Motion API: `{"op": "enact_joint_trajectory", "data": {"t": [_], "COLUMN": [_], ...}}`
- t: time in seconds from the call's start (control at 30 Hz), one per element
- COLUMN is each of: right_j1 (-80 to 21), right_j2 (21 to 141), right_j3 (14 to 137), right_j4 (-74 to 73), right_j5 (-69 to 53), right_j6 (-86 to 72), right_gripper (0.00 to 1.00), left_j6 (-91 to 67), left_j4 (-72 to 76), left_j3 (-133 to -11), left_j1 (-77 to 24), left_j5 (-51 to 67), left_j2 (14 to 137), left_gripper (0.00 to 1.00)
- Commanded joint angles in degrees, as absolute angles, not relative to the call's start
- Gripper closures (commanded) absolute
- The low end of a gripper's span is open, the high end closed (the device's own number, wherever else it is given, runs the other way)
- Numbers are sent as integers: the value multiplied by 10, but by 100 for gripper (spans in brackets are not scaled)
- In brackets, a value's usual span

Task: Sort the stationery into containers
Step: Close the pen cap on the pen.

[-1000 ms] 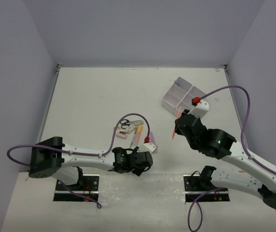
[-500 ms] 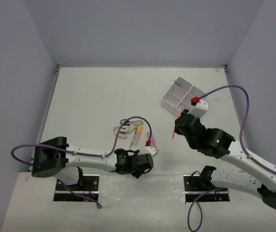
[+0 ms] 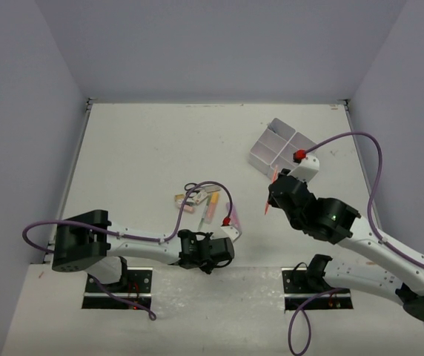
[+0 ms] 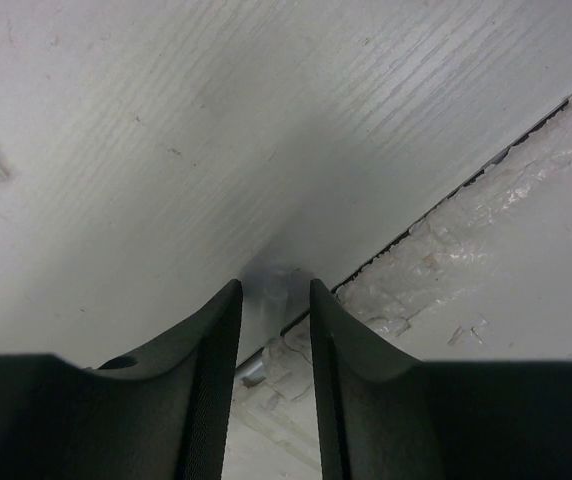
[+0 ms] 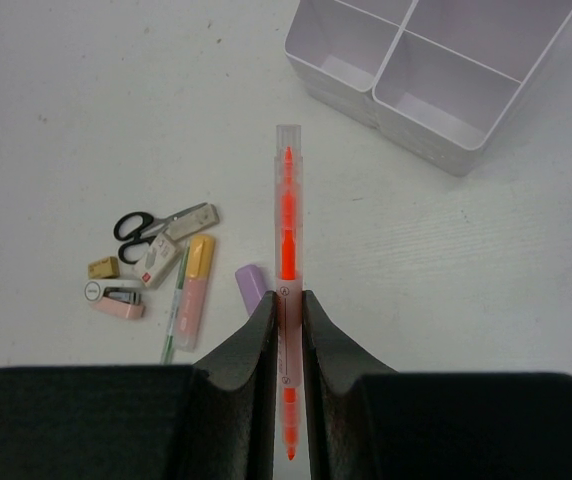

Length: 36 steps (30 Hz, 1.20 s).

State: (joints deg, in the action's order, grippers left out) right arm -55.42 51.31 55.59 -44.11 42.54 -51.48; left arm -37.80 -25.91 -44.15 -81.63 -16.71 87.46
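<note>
Stationery lies in a loose cluster on the white desk, left of centre and toward the near side. It includes black-handled scissors, with a white eraser touching their blades. A small tan piece and a pink-and-white item lie to the left of the eraser. There is also a pink marker with a yellow cap, and a thin green pen runs along its left side. Only the end of a purple marker shows beside a gripper finger. The right gripper is clamped on an orange marker with a clear cap, gripping it toward its lower half. Most of the barrel sticks out ahead of the fingers, raised above the desk. That marker points toward the white four-compartment box, which sits at the far right of the desk, well apart from the cluster. The left gripper is low at the desk's near edge, where the white board meets a rough, flaking strip. Its jaws stand partly apart, straddling a small translucent greyish thing that is too blurred to name. A sliver of space shows on either side of that thing, so it does not look pinched.
</note>
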Motion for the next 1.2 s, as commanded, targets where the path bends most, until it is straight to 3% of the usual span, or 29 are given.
{"op": "enact_joint_trajectory", "data": {"t": [0.0, 0.37, 0.53, 0.6, 0.63, 0.67, 0.77, 1.17], "right_j1": [-551, -551, -551, -552, -552, -552, -551, -552], "right_j2": [504, 502, 498, 498, 498, 499, 498, 497], "right_j3": [555, 550, 548, 548, 549, 549, 550, 555], "right_j4": [-422, -410, -410, -410, -410, -410, -410, -410], "right_j5": [437, 426, 427, 428, 428, 429, 429, 432], "right_j6": [-522, -519, -519, -518, -518, -518, -517, -511], "right_gripper": [100, 100, 100, 100, 100, 100, 100, 100], "left_j6": [-370, -373, -373, -372, -372, -371, -369, -358], "left_j4": [-238, -233, -252, -257, -260, -261, -262, -266], "left_j3": [-420, -411, -417, -418, -420, -421, -423, -423], "left_j1": [-809, -802, -802, -802, -802, -802, -802, -802], "left_j5": [-166, -158, -165, -166, -167, -167, -166, -150], "left_j2": [873, 880, 867, 865, 865, 865, 868, 874], "left_gripper": [65, 72, 88, 82, 68, 63, 54, 62]}}
